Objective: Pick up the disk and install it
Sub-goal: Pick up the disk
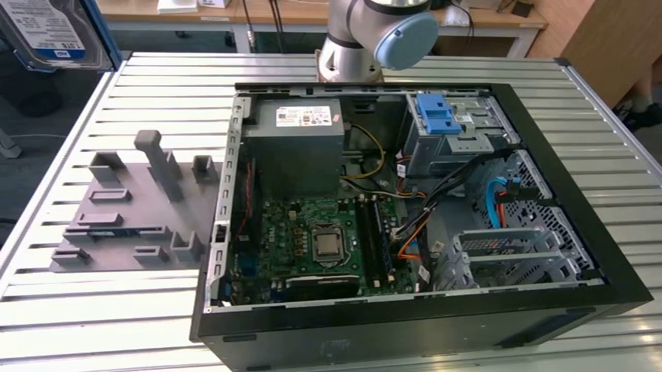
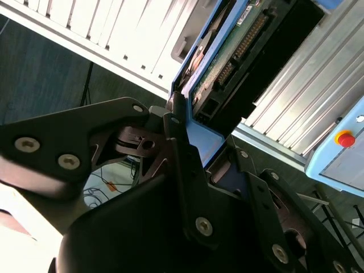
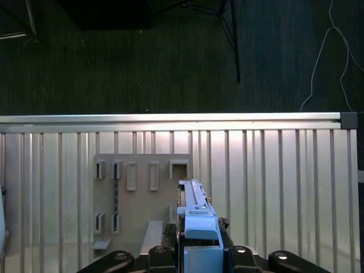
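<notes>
The disk (image 1: 46, 31) hangs high at the exterior view's upper left corner, with its white-and-blue label face and a blue rail showing. In the second wrist view its green circuit-board underside (image 2: 239, 45) and blue rail run away from the black fingers (image 2: 176, 136). My gripper (image 2: 199, 142) is shut on the disk's end. In the first wrist view the disk (image 3: 196, 207) stands on edge between the gripper's (image 3: 199, 250) jaws, above the grey holder plate (image 3: 142, 193) on the slatted table.
The open computer case (image 1: 414, 209) lies on the slatted metal table (image 1: 124, 310). Inside it are a drive cage with a bright blue latch bracket (image 1: 439, 116), a grey power-supply box (image 1: 300, 128) and the motherboard (image 1: 321, 240). The grey holder plate (image 1: 135, 209) sits beside the case.
</notes>
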You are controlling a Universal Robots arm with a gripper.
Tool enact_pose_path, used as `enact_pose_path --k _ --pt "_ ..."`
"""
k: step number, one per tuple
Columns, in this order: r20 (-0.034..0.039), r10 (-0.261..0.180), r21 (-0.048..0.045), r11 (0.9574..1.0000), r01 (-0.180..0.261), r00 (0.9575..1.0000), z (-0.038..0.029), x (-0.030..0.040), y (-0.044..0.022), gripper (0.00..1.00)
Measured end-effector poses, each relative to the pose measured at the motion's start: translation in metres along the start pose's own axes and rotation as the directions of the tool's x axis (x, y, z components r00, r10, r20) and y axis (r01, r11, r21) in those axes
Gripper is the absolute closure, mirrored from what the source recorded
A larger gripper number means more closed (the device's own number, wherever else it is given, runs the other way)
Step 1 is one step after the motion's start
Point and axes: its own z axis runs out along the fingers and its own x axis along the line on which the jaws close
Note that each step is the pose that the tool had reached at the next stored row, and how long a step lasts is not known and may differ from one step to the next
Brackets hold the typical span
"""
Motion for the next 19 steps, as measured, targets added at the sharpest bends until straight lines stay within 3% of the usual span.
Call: enact_pose_path --k 10,19 --pt "0.0000 0.000 0.0000 1.0000 0.000 1.0000 -0.0001 -0.0001 -0.0066 0.64" --pt "0.0000 0.000 0.0000 1.0000 0.000 1.0000 -0.0004 0.0021 -0.0187 0.64"
